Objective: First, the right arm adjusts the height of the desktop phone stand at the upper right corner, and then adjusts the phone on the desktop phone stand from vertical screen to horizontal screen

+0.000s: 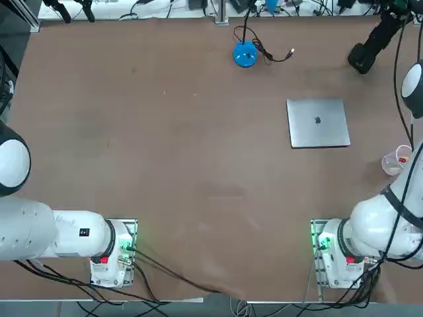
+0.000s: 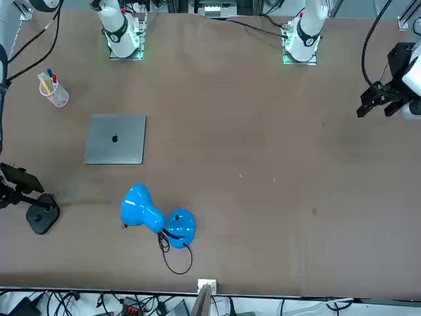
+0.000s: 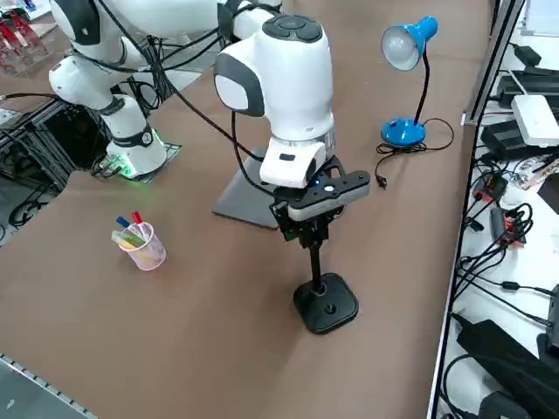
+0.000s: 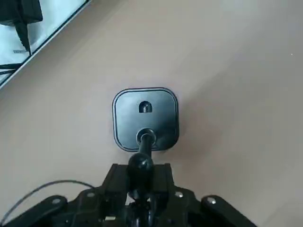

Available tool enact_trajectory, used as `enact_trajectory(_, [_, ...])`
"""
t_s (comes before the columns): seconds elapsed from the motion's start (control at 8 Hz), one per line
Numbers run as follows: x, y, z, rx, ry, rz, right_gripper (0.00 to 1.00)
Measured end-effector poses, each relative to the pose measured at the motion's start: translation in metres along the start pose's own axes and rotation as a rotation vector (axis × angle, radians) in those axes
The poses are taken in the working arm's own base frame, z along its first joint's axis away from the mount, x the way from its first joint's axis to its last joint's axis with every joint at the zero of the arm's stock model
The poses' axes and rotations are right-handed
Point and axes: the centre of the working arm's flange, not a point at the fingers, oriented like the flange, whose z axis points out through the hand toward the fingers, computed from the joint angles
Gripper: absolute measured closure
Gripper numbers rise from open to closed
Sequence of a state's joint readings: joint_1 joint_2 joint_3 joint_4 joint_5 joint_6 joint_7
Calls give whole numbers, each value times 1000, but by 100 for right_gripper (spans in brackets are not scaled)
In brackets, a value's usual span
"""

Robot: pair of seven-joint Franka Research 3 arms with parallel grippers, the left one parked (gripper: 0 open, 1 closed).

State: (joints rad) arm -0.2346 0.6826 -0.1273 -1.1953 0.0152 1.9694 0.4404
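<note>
Gripping status: right gripper [image 3: 312,229] sits at the top of the phone stand [image 3: 324,301], right over the pole; fingers are buried in black hardware, open only partway, and most likely have a hold.
Stand location: at the table's far right corner, well past the laptop [image 1: 318,123], with the blue lamp [image 1: 244,54] well off to its left along the far edge.
Stand build: flat rounded-square base [image 4: 145,118], thin pole [image 4: 144,150] rising to a ball joint and a black clamp head under the wrist.
Phone: not separable from the clamp head and gripper body in any view; can't confirm its orientation.
Handling, stand: looks stiff and fairly light; small base, tall pole, so probably tips easily under a sideways load. Push or pull along the pole axis.
Handling, joint: likely friction-held, so expect some stick-slip.
Handling, phone: probably a smooth rigid slab, slippery on the faces; take it by the long edges, or turn the clamp head rather than the glass.
Hold point: upper pole or clamp head for height; base stays on the table [image 1: 198,165].
Nearby: pen cup [image 3: 140,243] sits nearer than the laptop, clear of the stand.
</note>
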Motion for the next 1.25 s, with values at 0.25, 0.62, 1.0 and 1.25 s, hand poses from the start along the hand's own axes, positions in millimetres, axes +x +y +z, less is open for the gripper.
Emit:
enact_trajectory(0.25, [-2, 0, 12, -6, -13, -1, 60])
enact_trajectory(0.62, [-3, 2, -13, -3, -12, 3, 7])
enact_trajectory(1.0, [-16, 8, -102, 11, -17, -41, 0])
enact_trajectory(1.25, [-36, -3, -150, 32, -8, -177, 0])
